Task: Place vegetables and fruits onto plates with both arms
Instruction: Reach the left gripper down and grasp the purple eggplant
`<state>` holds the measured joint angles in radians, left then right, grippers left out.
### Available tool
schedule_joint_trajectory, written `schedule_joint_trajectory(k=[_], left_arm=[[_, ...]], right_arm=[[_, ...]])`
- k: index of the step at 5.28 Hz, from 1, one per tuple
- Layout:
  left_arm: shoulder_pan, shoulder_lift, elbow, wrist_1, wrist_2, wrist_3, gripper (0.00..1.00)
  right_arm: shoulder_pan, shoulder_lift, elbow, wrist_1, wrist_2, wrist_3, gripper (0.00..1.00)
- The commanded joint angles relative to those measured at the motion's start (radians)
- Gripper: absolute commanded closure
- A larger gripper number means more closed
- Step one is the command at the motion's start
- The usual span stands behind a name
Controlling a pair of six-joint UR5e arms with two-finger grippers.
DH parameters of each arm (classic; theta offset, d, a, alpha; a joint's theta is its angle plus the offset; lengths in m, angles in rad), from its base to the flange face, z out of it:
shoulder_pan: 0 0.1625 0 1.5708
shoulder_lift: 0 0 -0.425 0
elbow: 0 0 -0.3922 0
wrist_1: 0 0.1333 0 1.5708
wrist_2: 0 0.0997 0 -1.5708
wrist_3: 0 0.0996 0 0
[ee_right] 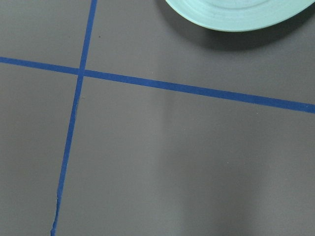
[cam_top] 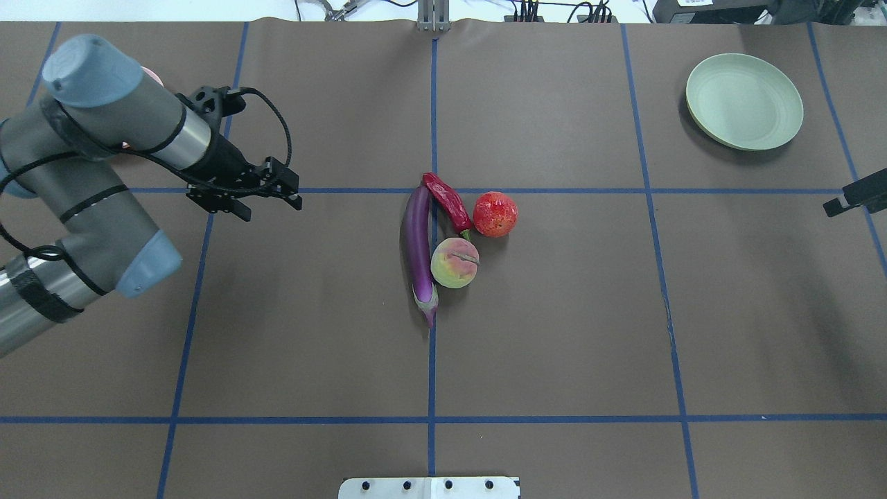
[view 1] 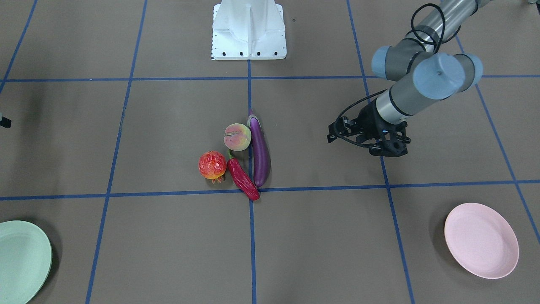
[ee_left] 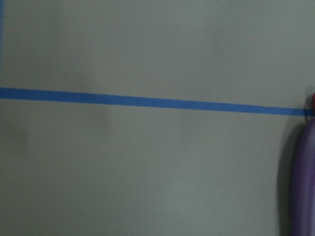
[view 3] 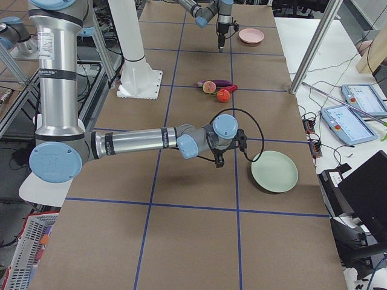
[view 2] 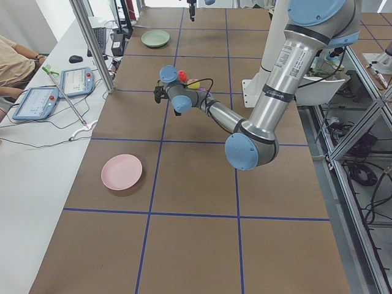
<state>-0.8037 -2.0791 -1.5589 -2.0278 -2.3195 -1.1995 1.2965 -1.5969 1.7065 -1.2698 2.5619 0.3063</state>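
Note:
The purple eggplant (view 1: 260,152) (cam_top: 419,249), red chili pepper (view 1: 242,179), peach (view 1: 237,137) and pomegranate (view 1: 212,164) lie clustered at the table's middle, touching one another. The pink plate (view 1: 481,240) lies on my left side and the mint green plate (cam_top: 744,101) on my right; both hold nothing. My left gripper (cam_top: 298,196) hovers open and holds nothing, well to the left of the eggplant, whose edge shows in the left wrist view (ee_left: 302,182). My right gripper (cam_top: 835,204) is mostly cut off at the view's edge, near the green plate (ee_right: 236,12); it is open.
The white robot base (view 1: 249,29) stands at the near table edge. Blue tape lines (cam_top: 431,104) grid the brown table. An operators' desk with tablets (view 2: 37,101) runs along the far side, behind metal posts (view 2: 92,43).

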Motion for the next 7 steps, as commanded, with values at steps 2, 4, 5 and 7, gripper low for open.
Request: schedule_joint_trajectory(k=[2,4,5,7], left_arm=[[0.127,-0.293,0.262,0.000,0.136,-0.078,0.00],[0.187,-0.346,0.332,-0.002,0.187,-0.077,0.02],[0.202,-0.363,0.364,-0.002,0.213,-0.077,0.10],[0.196,-0.358,0.369,0.001,0.213,-0.077,0.36]], right_arm=[[-0.025,0.014,-0.007,0.001,-0.006,0.002,0.00],[-0.034,0.028,-0.013,0.001,-0.023,0.002,0.00],[-0.040,0.031,-0.022,0.001,-0.032,0.002,0.00],[-0.042,0.044,-0.036,0.000,-0.034,0.002,0.00]])
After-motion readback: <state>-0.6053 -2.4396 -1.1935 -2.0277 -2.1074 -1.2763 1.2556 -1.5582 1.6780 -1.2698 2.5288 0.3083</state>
